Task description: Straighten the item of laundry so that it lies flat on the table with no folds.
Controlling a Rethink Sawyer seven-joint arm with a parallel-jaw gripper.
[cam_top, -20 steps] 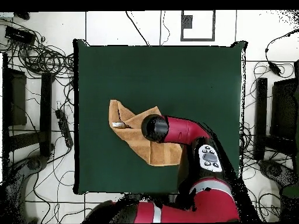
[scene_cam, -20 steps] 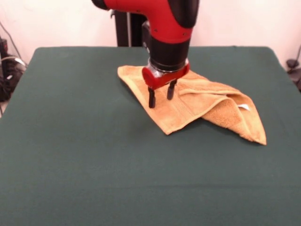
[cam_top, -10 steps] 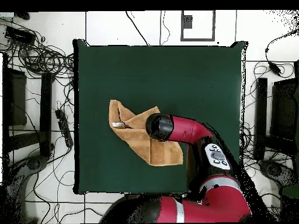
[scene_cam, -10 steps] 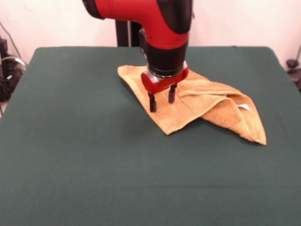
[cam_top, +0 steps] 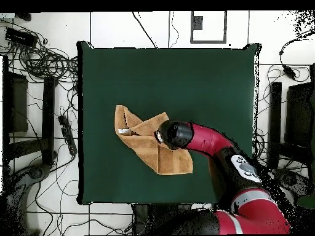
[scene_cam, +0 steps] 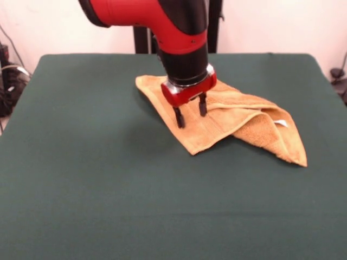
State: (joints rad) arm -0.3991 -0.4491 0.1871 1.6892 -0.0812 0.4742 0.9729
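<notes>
Green table (scene_cam: 81,179), towel (scene_cam: 238,122) folded and rumpled toward the robot's side.
Gripper (scene_cam: 191,112) tilted, parted fingers empty, low over towel's middle; white tag (scene_cam: 281,123) showing near one end.

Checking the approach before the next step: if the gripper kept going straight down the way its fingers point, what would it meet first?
Most likely the towel: the open gripper points down over its single-layer part. Whether the tips already touch it is unclear.
</notes>
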